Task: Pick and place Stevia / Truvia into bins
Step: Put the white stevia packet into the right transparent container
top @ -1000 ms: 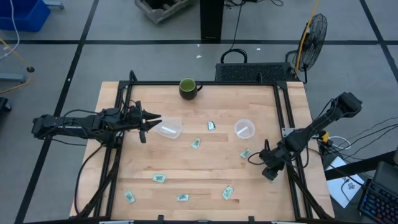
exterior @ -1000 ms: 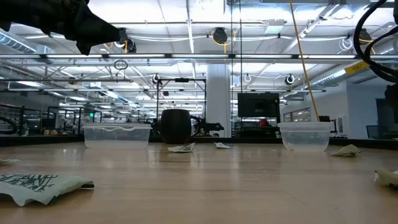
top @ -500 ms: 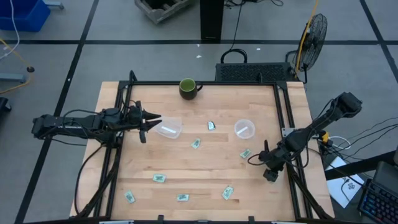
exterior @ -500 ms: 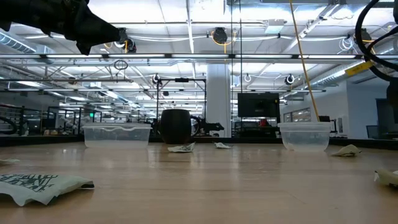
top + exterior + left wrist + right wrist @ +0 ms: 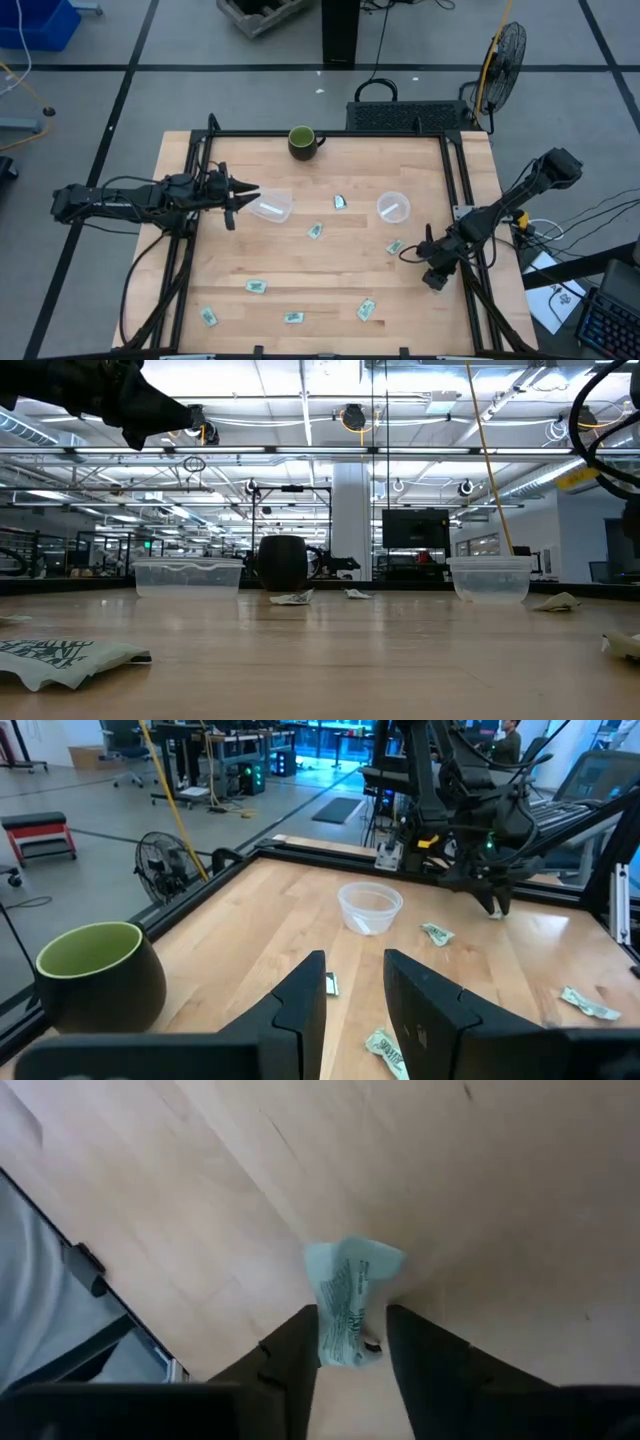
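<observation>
Several pale green sachets lie flat on the wood, and more along the near edge. The rounded-square tub and the round cup stand mid-table. My right gripper points down at the table near its right edge, closing on one sachet. My left gripper hovers open, well above the table, just left of the tub. My right gripper is about to pinch a crumpled green sachet by its lower end between the two fingers, coming from above and pointing down. The rest of the sachet sticks out past the fingertips toward the wood. I cannot tell whether it is clear of the table.
A dark green mug stands at the far edge. Black frame rails run along the table's left side and right side; my right gripper works close to the right rail. Bare wood lies between the tub and the near sachets.
My right arm has shifted slightly near the table's right edge. The sachets on the table, the tub, the cup and my left arm stand as before.
</observation>
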Tool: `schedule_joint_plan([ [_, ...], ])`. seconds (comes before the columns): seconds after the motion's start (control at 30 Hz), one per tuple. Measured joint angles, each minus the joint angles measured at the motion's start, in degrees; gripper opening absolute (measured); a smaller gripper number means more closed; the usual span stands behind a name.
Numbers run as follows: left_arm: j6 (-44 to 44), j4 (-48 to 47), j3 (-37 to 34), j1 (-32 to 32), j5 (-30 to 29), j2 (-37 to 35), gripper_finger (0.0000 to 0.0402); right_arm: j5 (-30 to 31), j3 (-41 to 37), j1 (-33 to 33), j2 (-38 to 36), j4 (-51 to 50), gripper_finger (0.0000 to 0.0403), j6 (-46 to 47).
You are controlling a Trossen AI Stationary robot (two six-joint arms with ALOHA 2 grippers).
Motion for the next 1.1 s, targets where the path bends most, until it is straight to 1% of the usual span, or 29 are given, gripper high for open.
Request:
schedule_joint_plan([
  [0.27,0.0,0.0,0.0,0.0,0.0,0.0,0.0108,-1.0,-0.5,0.0,-0.9,6.7,0.0033,-1.6],
  [0.33,0.0,0.1,0.0,0.0,0.0,0.0,0.0108,0.0,-0.6,0.1,-1.8,7.9,0.0014,-1.9],
  [0.4,0.0,0.1,0.0,0.0,0.0,0.0,0.0108,1.8,-0.6,0.0,-2.9,8.4,0.0005,-2.8],
  [0.43,0.0,0.1,0.0,0.0,0.0,0.0,0.0108,3.6,-0.6,0.0,-3.5,8.4,0.0004,-3.5],
  [0.5,0.0,0.2,0.0,0.0,0.0,0.0,0.0108,9.5,-0.6,0.0,-4.8,8.7,0.0008,-5.9],
  [0.6,0.0,0.8,0.0,0.0,0.0,0.0,0.0108,19.1,-0.6,-0.8,-7.0,11.7,0.0008,-12.1],
  [0.7,0.2,1.4,0.0,0.0,0.0,0.0,0.0108,28.9,-0.6,-1.7,-9.4,17.6,0.0002,-22.8],
  [0.8,3.2,1.4,0.0,0.0,0.0,0.0,0.0108,35.8,-0.5,-3.0,-12.5,21.5,0.0003,-33.0],
  [0.93,5.7,1.4,0.0,0.0,0.0,0.0,0.0108,44.7,-0.5,-5.9,-16.3,20.5,0.0002,-41.2],
  [1.03,5.9,1.4,0.0,0.0,0.0,0.0,0.0108,53.7,-0.5,-9.2,-18.6,19.1,0.0001,-46.4],
  [1.1,5.9,1.4,0.0,0.0,0.0,0.0,0.0108,57.5,0.3,-11.9,-19.9,16.9,0.0001,-49.9],
])
